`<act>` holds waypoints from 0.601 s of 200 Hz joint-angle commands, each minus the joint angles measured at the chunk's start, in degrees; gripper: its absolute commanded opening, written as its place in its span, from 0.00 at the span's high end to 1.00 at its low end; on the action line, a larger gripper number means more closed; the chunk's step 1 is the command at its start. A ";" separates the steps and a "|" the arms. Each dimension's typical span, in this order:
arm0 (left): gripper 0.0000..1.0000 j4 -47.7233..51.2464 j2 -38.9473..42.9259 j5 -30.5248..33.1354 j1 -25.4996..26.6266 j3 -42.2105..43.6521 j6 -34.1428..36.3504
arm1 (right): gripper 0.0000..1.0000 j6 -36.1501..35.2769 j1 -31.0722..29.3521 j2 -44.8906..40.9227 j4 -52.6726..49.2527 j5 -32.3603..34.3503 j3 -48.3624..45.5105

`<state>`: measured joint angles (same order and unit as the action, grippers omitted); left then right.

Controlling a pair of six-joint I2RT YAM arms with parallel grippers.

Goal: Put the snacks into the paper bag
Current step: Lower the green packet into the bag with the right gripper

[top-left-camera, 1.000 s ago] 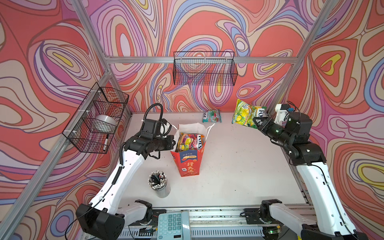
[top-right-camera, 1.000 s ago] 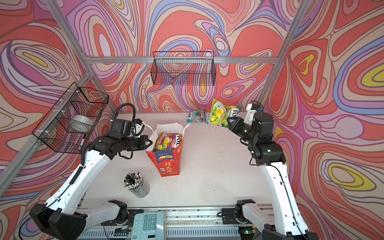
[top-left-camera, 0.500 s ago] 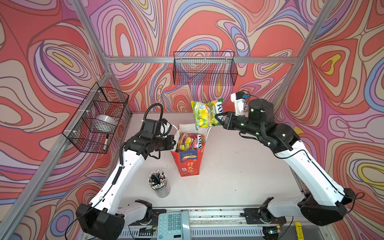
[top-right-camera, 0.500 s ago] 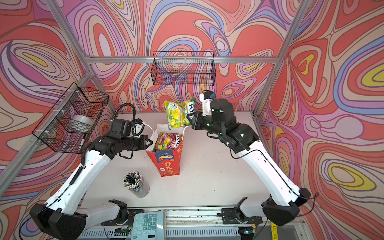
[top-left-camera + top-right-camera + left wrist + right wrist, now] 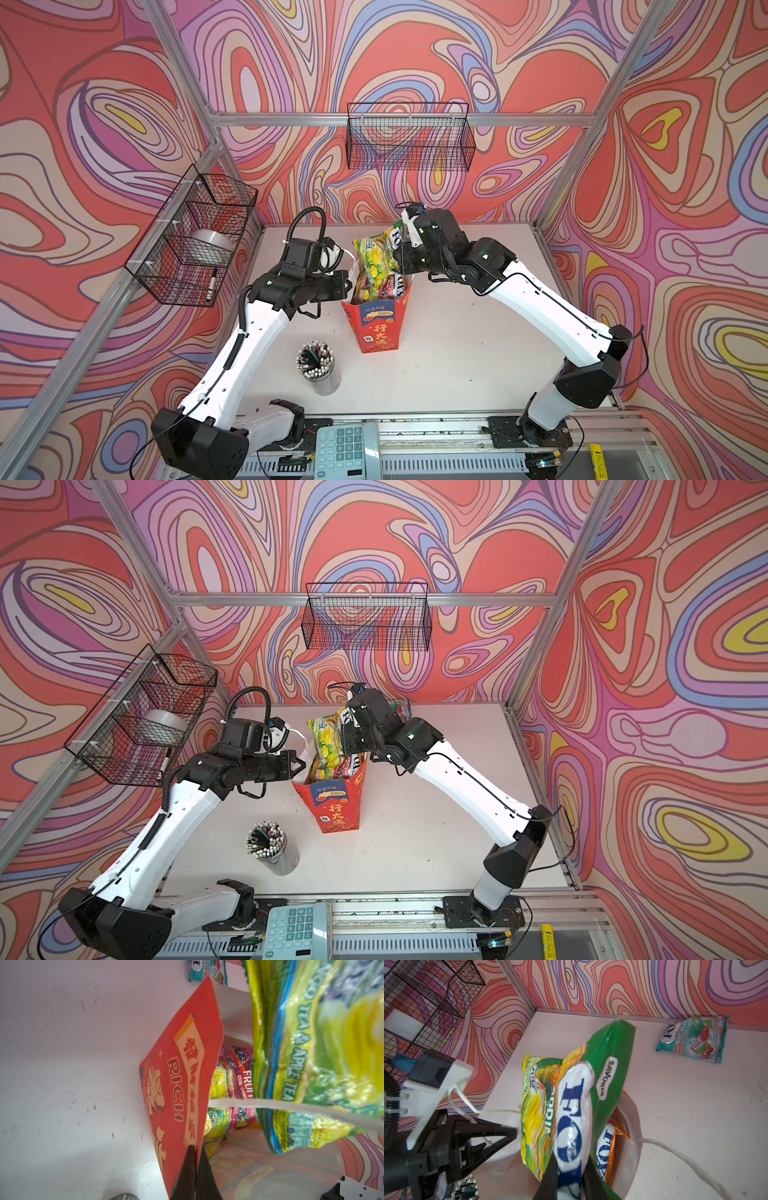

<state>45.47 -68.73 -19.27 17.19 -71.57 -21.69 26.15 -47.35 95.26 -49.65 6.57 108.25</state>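
The red-orange paper bag stands upright mid-table with several snacks inside. My left gripper is shut on the bag's left rim and holds the mouth open. My right gripper is shut on a green FOX'S pouch. The pouch hangs over the bag's mouth, its lower end among the other pouches. A teal mint pouch lies flat by the back wall.
A metal cup of pencils stands in front of the bag on its left. A calculator lies at the front edge. Black wire baskets hang on the back wall and the left wall. The bag's white cord handle trails over the table.
My right arm swung from the back right corner to the bag, carrying the green pouch down to its mouth. The left arm and the bag have not moved.
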 commanded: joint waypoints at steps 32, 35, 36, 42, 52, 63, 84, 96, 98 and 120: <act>1.00 -0.76 0.45 -0.95 -0.11 0.82 -0.37 | 1.00 -1.33 -2.80 0.46 -3.71 6.26 1.18; 1.00 -0.74 0.44 -0.84 -0.10 0.82 -0.37 | 1.00 -1.33 -2.96 0.45 -3.93 6.67 1.24; 1.00 -0.74 0.39 -0.81 -0.12 0.82 -0.37 | 1.00 -1.30 -2.98 0.45 -4.04 6.77 1.25; 1.00 -0.74 0.30 -0.48 -0.05 0.82 -0.41 | 1.00 -1.34 -3.09 0.45 -4.52 7.32 1.55; 1.00 -0.82 0.21 -0.26 -0.06 0.95 -0.54 | 1.00 -1.30 -3.26 0.45 -5.36 7.50 1.86; 1.00 -0.76 0.10 -0.55 -0.05 0.91 -0.67 | 1.00 -1.11 -3.57 0.28 -6.09 8.12 1.89; 1.00 -0.55 0.12 -0.30 -0.06 0.86 -0.85 | 1.00 -1.03 -3.80 0.35 -7.05 8.39 1.49; 1.00 -0.73 0.48 1.10 -0.06 1.12 -1.11 | 1.00 -1.01 -3.89 1.16 -8.44 9.16 2.29; 1.00 -0.73 0.60 1.50 -0.08 1.09 -1.15 | 1.00 -1.01 -3.89 1.26 -8.64 9.25 2.40; 1.00 -1.66 2.34 4.20 -0.05 1.90 -1.95 | 1.00 -0.97 -3.98 2.09 -9.28 8.74 2.58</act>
<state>45.15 -68.49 -17.87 17.19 -71.29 -22.68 25.50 -50.83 96.14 -57.95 13.80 109.32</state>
